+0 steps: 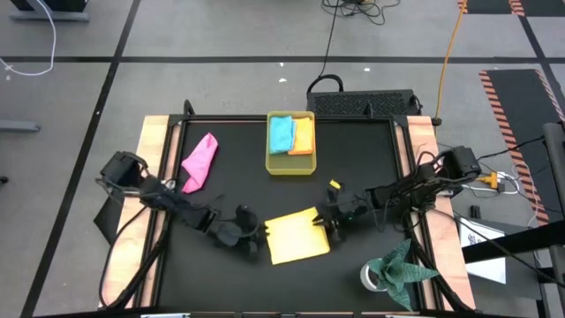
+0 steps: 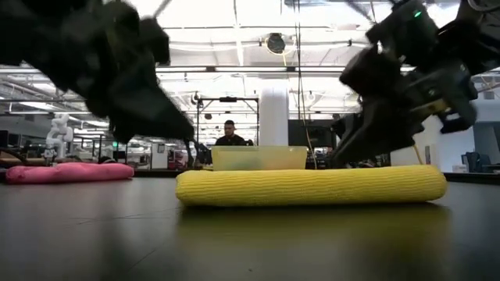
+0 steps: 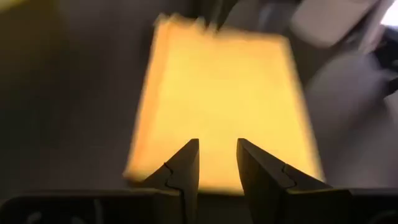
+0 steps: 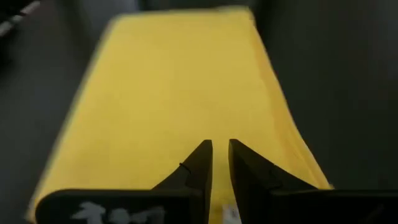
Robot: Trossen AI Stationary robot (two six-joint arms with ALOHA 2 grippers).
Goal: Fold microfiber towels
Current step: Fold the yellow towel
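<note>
The yellow towel lies folded flat on the black table, near the front middle. My left gripper stands at its left end, fingers open over the cloth with nothing between them. My right gripper stands at its far right corner, fingers open by a narrow gap, low over the towel. The pink towel lies crumpled at the far left. The light blue towel and the orange towel lie folded in the yellow tray.
A green plant sits at the front right corner in a white pot. The tray stands at the far middle. Wooden rails run along the table's left and right edges. A person stands far behind the table.
</note>
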